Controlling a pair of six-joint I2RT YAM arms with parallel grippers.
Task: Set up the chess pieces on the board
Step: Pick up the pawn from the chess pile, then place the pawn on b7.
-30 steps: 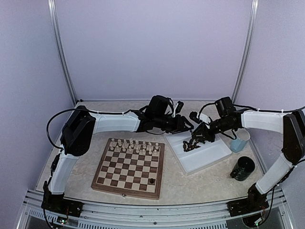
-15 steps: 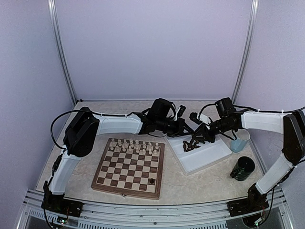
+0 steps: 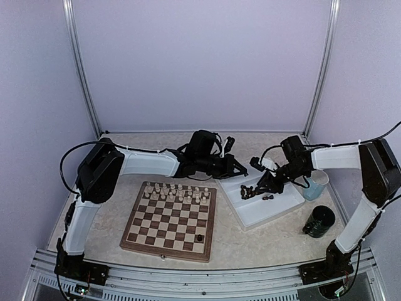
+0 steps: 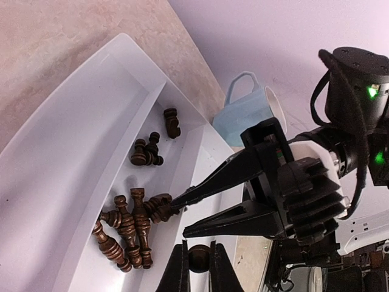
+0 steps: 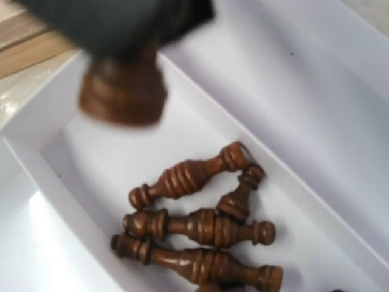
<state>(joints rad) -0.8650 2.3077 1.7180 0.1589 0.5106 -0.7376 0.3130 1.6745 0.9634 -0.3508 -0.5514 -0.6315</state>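
Board [image 3: 156, 226], near centre of the tabletop [image 3: 250, 246]: cream pieces [image 3: 177, 191] ranked on its two far rows, lone dark piece [image 3: 200, 238] on a near-right square. Tray [image 3: 279, 210], right of the board: loose dark pieces [image 4: 130, 234] lying flat. Left end effector [image 4: 198, 252]: closed on the head of the held dark piece [image 5: 123, 94], which hangs above the tray. The left arm is stretched across past the board's far edge. Handling: lift clear of the tray wall, carry upright, and seat it squarely on a near-row square before release. Right end effector [image 4: 181, 218]: jaws slightly parted, empty, upper tip at the pile.
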